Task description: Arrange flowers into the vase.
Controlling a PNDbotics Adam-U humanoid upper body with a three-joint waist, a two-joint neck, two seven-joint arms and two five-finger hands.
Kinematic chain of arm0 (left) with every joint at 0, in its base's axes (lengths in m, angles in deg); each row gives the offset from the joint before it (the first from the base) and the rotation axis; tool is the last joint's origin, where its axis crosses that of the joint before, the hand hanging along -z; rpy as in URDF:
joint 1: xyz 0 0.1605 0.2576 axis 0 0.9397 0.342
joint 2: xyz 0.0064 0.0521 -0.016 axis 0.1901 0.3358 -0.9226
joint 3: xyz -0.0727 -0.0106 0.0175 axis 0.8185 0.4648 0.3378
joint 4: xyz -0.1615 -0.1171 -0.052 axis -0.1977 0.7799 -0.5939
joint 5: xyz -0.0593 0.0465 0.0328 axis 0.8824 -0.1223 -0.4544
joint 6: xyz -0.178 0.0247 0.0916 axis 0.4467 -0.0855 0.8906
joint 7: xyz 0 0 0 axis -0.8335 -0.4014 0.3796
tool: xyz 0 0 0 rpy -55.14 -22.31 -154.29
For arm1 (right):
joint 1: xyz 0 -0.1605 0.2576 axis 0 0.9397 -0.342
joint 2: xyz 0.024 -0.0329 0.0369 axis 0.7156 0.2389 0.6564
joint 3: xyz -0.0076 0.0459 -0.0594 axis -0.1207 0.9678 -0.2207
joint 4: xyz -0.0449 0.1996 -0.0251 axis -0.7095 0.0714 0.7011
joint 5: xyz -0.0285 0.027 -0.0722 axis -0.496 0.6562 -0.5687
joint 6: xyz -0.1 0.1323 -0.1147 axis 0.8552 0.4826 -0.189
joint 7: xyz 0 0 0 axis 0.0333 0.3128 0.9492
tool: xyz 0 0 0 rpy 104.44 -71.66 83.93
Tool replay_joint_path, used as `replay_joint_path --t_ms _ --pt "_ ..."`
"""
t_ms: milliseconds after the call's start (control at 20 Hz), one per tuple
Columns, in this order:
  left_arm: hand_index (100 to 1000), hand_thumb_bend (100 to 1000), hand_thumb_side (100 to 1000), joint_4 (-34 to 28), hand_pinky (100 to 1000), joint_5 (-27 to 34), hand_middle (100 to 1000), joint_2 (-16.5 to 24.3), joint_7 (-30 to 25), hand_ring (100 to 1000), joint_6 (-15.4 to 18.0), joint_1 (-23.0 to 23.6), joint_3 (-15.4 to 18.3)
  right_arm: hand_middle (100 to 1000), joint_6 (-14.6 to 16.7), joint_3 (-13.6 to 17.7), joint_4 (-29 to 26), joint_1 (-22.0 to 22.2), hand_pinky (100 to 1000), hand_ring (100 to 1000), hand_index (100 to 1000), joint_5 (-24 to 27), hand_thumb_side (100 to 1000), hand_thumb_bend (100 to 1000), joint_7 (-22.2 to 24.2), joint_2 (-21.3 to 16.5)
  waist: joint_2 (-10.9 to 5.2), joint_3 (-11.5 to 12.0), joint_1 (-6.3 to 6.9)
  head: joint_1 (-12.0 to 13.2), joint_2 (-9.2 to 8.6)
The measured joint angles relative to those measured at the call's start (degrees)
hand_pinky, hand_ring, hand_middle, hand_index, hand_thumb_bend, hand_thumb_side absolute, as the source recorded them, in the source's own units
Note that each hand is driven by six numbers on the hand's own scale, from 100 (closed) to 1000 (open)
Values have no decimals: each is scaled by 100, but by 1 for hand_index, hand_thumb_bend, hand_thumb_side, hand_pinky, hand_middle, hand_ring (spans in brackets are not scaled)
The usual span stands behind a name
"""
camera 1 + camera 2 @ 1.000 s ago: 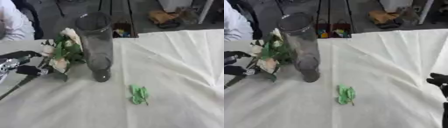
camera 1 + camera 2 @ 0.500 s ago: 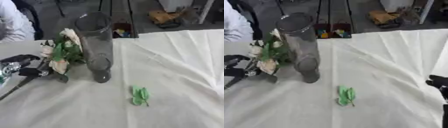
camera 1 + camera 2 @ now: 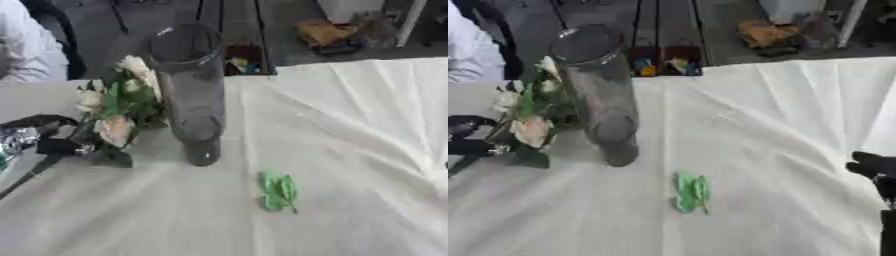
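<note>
At the left edge the robot's black-and-silver left hand (image 3: 39,137) comes in low over the surface (image 3: 350,125), which is covered with a creased cream-white cloth. Its fingers (image 3: 61,147) are open at the upper stems of a small bunch of cream and pale-peach flowers with green leaves (image 3: 118,107). The bunch lies on the cloth, blooms toward the right, so that its leaves lie just beside the wall of the tall clear glass cylinder vase (image 3: 191,95); whether they touch the glass cannot be told. The flowers are outside the vase, whose open mouth is well above the hand. The vase stands upright on the cloth, left of centre. Right of it and nearer the camera, a loose sprig of green leaves (image 3: 278,191) lies flat on the cloth, apart from the vase. At the far right edge, the robot's black right hand (image 3: 874,170) shows well above the cloth, holding nothing; how far its fingers are spread cannot be told.
</note>
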Motion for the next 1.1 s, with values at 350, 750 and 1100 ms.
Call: replay_joint_path --t_ms 350,750,1100 --pt "1000 332 714 -265 908 275 1000 99 -372 1000 69 1 89 583 -35 -15 0 6 696 735 647 0 1000 100 35 0 -1 28 15 -14 5" --pt "1000 254 586 -286 915 65 1000 165 -632 1000 195 8 87 583 -68 -31 0 6 698 736 647 2 1000 100 67 1 -1 28 15 -15 5" --pt "1000 268 615 -217 906 -223 1000 164 -732 1000 290 9 59 582 -94 -33 0 5 700 737 647 5 1000 100 92 8 -1 24 14 -31 4"
